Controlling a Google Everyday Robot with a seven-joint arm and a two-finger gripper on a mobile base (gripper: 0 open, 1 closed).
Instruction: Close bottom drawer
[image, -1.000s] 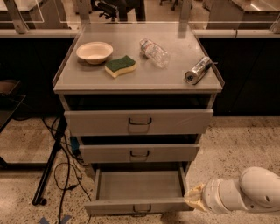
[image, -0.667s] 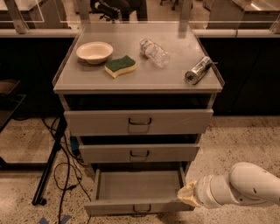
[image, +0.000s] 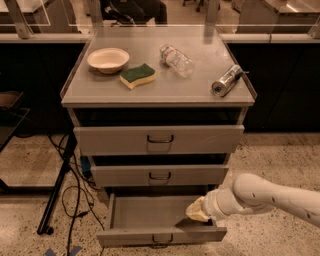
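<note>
The bottom drawer (image: 150, 235) of the grey metal cabinet stands pulled out, its plain grey interior (image: 150, 212) showing, its small dark handle at the lower frame edge. My gripper (image: 196, 210), with cream-coloured fingers on a white arm reaching in from the right, is at the drawer's right side, just above the inner right corner behind the front panel. The middle drawer (image: 160, 176) and the tall top drawer (image: 160, 139) are pushed in.
On the cabinet top lie a cream bowl (image: 108, 59), a yellow-green sponge (image: 137, 76), a clear plastic bottle (image: 176, 59) and a silver can (image: 226, 80). A black stand leg and cables (image: 62, 180) are on the speckled floor at left.
My gripper has moved left, from beside the drawer's right front corner to over the drawer's right inner edge. The drawer stays open about the same amount.
</note>
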